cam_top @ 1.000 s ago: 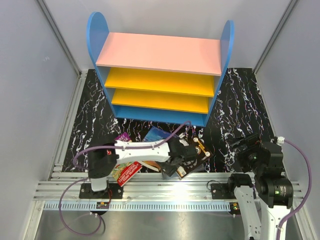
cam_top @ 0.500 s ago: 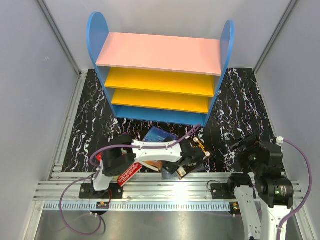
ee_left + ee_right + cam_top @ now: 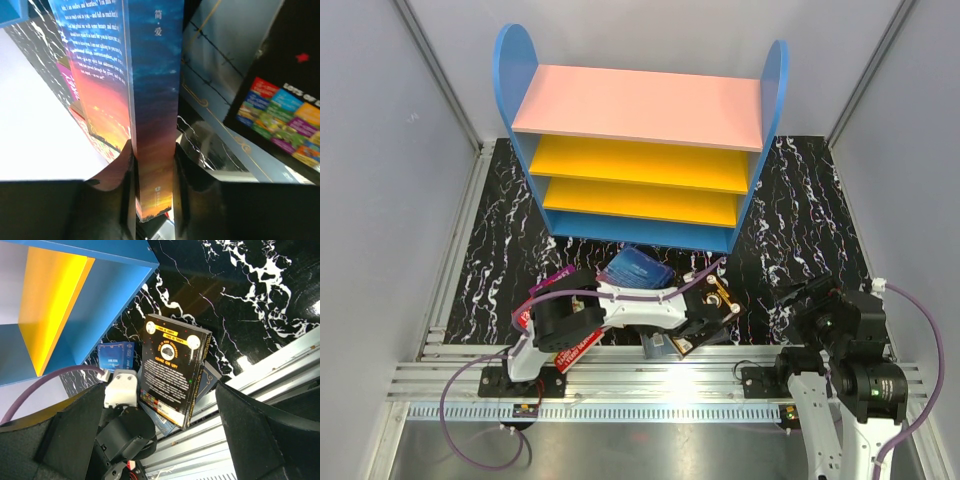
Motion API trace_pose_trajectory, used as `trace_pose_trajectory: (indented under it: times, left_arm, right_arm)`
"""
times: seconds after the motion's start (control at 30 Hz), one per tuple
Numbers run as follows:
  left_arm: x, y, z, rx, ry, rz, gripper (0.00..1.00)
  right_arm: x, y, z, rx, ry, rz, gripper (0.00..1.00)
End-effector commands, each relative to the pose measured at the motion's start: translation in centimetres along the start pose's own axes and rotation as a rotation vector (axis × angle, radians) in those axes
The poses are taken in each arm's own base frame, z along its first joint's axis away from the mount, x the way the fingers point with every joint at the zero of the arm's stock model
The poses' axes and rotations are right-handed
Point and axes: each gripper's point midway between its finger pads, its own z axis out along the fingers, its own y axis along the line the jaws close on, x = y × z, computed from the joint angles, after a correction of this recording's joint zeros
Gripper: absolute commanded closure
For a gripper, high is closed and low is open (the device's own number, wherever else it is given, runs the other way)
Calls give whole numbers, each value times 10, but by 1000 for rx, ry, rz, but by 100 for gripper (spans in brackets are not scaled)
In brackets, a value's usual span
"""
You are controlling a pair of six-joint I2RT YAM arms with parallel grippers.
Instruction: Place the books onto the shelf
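The left gripper (image 3: 154, 155) has its two fingers (image 3: 127, 197) closed in narrow on the blue-and-orange book (image 3: 150, 90), one pad on each cover with the spine between them. The book stands on edge, running straight away from the wrist. From where I can see I wouldn't swear whether its lower edge is resting on the table (image 3: 800, 200) or just off it. That arm reaches rightward across the near part of the black, white-veined table, and the held book sits in the heap just in front of the shelf (image 3: 640, 105), close to the blue bottom board but not on it. The shelf stands at the far side with its pink top, two yellow boards and blue base all bare. Right of the held book lies a black book (image 3: 172, 365) with small colourful cartoon panels on its cover, resting on top of a paler, grey-blue book (image 3: 225, 60) with thin gold lines. A red book (image 3: 575, 345) and a purple book (image 3: 560, 278) poke out on the left, partly under the arm. The right gripper (image 3: 160, 405) hangs over the near right corner with its fingers spread wide and nothing between them, well apart from the pile.
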Motion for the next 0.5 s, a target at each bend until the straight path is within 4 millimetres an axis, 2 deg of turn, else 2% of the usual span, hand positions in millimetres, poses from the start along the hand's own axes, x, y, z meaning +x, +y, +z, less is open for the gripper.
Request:
trace_pose_trajectory:
  times: [0.0,0.17,0.27,0.3,0.37,0.4,0.47]
  left_arm:
    - [3,14,1,-57,-24,-14,100]
    - [10,38,-9,-92,-65,-54,100]
    - [28,43,1,-114,-21,-39,100]
    - [40,42,10,-127,11,-26,100]
    - [51,38,20,-114,59,-37,100]
    - [54,37,22,-114,70,-42,66]
    - [55,37,16,-86,64,-84,21]
  right_arm:
    - [3,-5,-6,-4,-2,-29,0]
    - [4,-5,-9,-20,-11,-28,0]
    - [5,-4,-8,-25,-2,-26,0]
    - [6,-3,-8,-29,5,-26,0]
    - [7,-2,-7,-27,15,-24,0]
    - [9,-3,-7,-25,23,-23,0]
    - [9,-3,-8,-23,26,-27,0]
